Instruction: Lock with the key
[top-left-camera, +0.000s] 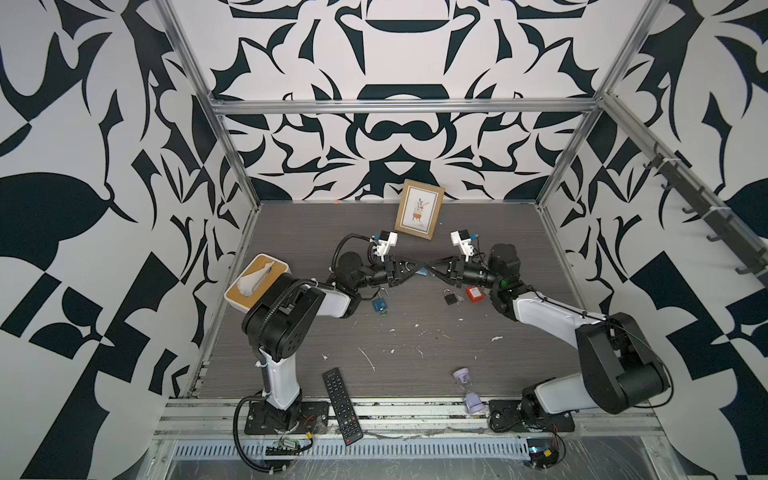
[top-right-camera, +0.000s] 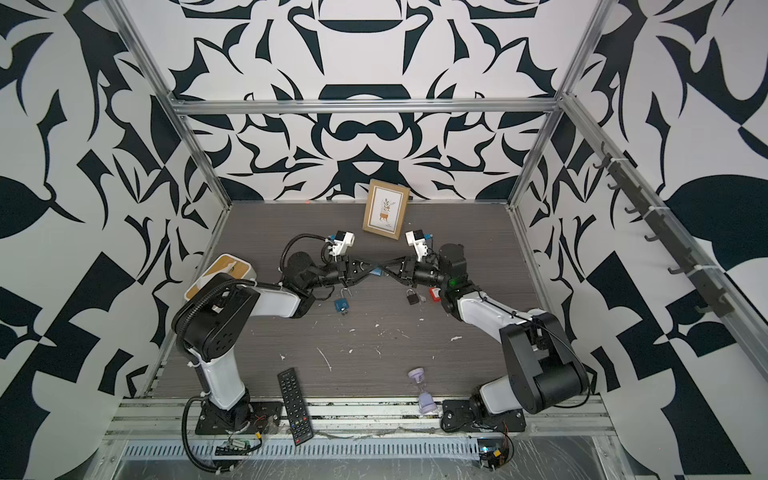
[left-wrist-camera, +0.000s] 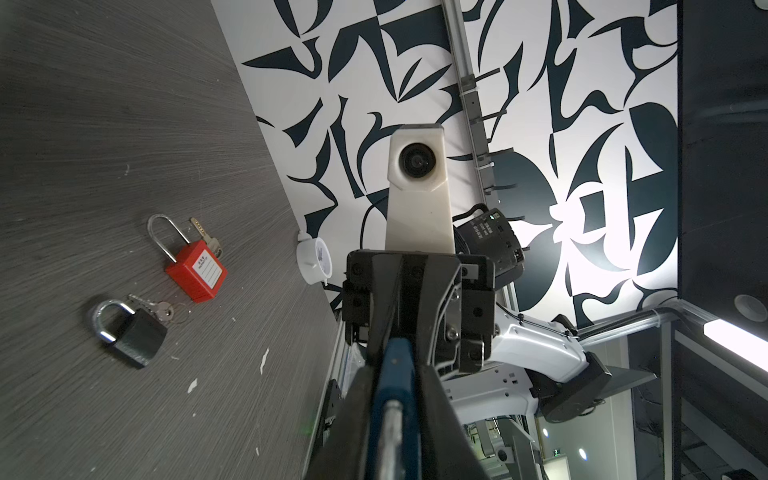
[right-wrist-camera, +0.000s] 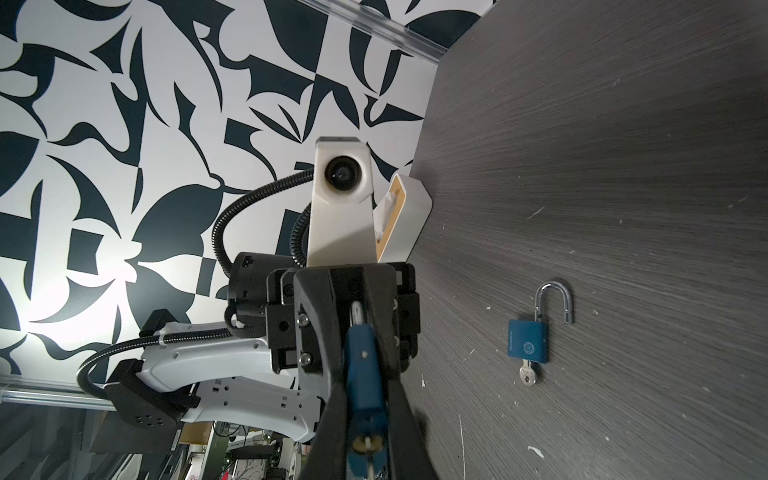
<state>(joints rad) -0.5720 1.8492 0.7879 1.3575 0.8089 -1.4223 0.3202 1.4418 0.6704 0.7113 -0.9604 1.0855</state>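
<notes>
Hazards, left to right: left gripper, still part open around the shackle end of the held blue padlock, would bear only on narrow smooth metal, so a twist would likely let the silver shackle skate free. The padlock hangs clear of the table, between the two grippers, and would probably drop if the right one's hold slackened. Right gripper, clamped on the body's flat sides, crowds the brass keyway end. Whether a key sits there cannot be told, and a misaligned turn might jam or bend one. Materials, left to right: tissue box, white shell with a tan wood-look lid, well apart behind the left gripper. Open blue padlock, matte rectangular body with a polished U-shackle swung out and a small steel key in its base, lies on the table near the left gripper, a look-alike easily mistaken for the held one. Held blue padlock has the same blue finish and bright metal. Black padlock, a dark block with a chrome shackle and ringed keys alongside, lies on the table near the right gripper. Red padlock, a glossy body with a white label and a long thin shackle, sits just beyond the black one. Table is grey wood-grain laminate flecked with white scraps.
</notes>
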